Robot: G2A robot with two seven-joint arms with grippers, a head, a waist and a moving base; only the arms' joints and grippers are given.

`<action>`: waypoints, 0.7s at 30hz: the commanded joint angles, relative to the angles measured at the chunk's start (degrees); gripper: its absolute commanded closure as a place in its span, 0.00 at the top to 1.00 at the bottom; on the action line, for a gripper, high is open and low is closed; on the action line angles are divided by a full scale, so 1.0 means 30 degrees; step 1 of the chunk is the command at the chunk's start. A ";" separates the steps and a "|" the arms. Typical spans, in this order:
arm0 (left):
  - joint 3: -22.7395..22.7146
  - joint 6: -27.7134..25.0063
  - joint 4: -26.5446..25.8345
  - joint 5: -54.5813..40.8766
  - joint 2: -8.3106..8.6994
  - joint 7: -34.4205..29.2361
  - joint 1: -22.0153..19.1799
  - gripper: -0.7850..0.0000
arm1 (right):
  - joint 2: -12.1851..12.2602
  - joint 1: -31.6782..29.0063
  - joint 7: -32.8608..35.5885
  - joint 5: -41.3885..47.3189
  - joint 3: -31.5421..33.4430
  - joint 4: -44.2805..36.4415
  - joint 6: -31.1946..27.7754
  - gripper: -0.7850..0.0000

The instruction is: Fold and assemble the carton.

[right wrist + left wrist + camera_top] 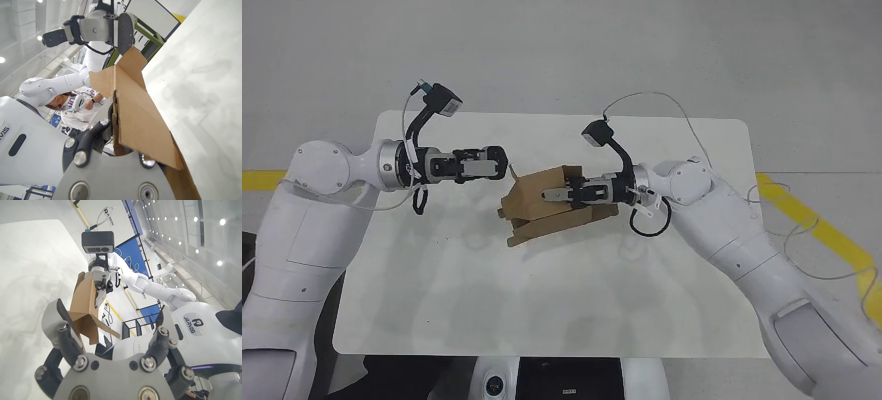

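— Where is the cardboard carton (532, 198)?
— It is held up in the air over the middle of the white table (692, 300), partly folded, with its flaps standing open
— What is the right gripper (557, 192) doing?
— It is hanging over the table's middle, its fingers pinching tight on one carton wall
— And the left gripper (502, 162)?
— It is hovering above the table's middle too, toward the robot's left side, fingers spread wide and gripping nothing; one black pad (124, 32) is meeting the tip of a raised flap (132, 56)
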 commanded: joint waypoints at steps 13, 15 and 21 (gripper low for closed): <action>-0.0480 -0.0100 -0.1588 0.0811 0.0155 0.0185 0.1502 1.00 | 0.0172 -0.0761 -0.2560 -0.1659 0.1682 -0.0559 0.0145 0.00; -0.0322 0.0002 -0.1622 0.1024 0.0133 0.0238 0.1544 1.00 | 0.0179 -0.0856 -0.2730 -0.1755 0.1866 -0.0705 0.0148 0.00; -0.0072 0.0174 -0.1770 0.0938 0.0091 -0.0115 0.1588 1.00 | 0.0193 -0.1106 -0.3425 -0.2217 0.2414 -0.0898 0.0191 0.00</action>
